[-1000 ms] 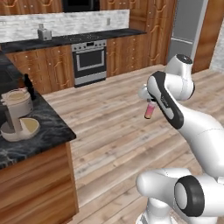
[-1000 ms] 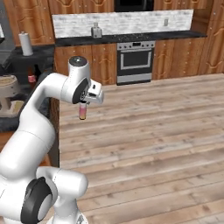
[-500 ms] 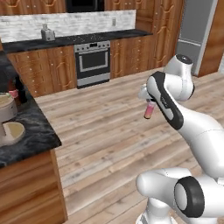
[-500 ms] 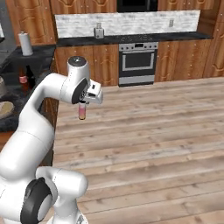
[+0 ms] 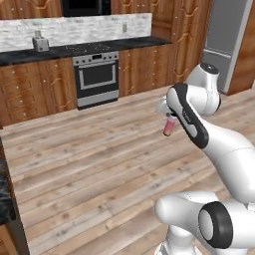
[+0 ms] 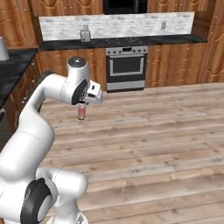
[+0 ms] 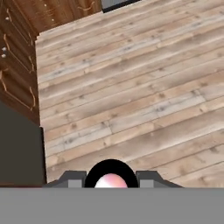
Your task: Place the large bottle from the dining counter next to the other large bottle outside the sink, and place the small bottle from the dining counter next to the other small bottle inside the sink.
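Fingers of the white arm's gripper point(image 5: 168, 119) clamp the tiny pale-pink bottle point(image 5: 169, 128), which hangs above the wood-plank floor point(image 5: 99, 159).

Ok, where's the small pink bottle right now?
The small bottle hangs in the closed jaws, over the wooden floor, right of centre in the left base view, with the oven on the far wall beyond it.
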You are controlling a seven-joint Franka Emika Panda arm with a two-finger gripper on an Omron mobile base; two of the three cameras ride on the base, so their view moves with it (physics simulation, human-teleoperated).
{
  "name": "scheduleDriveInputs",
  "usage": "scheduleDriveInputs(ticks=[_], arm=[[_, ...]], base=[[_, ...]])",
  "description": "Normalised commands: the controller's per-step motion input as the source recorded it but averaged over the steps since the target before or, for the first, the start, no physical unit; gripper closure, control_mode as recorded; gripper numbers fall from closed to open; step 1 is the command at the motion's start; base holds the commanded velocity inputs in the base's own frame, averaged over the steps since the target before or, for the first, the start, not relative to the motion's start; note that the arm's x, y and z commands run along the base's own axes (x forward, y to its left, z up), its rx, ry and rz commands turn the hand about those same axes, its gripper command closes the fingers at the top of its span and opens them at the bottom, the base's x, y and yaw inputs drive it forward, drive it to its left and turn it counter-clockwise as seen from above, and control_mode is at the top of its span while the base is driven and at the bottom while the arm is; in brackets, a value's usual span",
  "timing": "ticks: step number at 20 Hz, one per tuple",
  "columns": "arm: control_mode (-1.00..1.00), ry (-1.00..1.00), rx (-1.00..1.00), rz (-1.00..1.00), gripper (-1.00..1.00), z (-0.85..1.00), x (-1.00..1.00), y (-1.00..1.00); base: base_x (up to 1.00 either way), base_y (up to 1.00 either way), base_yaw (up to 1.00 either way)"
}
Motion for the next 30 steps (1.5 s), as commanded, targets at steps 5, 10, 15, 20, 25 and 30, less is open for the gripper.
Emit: scheduleDriveInputs(ticks=[5,10,15,20,25,30], arm=[[1.00,0.00,0.00,0.00,1.00,0.00,0.00,0.00],[1.00,0.00,0.00,0.00,1.00,0.00,0.00,0.00],[1.00,0.00,0.00,0.00,1.00,0.00,0.00,0.00],[1.00,0.00,0.00,0.00,1.00,0.00,0.00,0.00],[1.00,0.00,0.00,0.00,1.00,0.00,0.00,0.00],[1.00,0.00,0.00,0.00,1.00,0.00,0.00,0.00]], base=[[1.00,-0.20,0.09],[1.00,-0.04,0.06],[1.00,0.03,0.04],[1.00,0.08,0.05],[1.00,0.16,0.04],[0.67,0.13,0.15]])
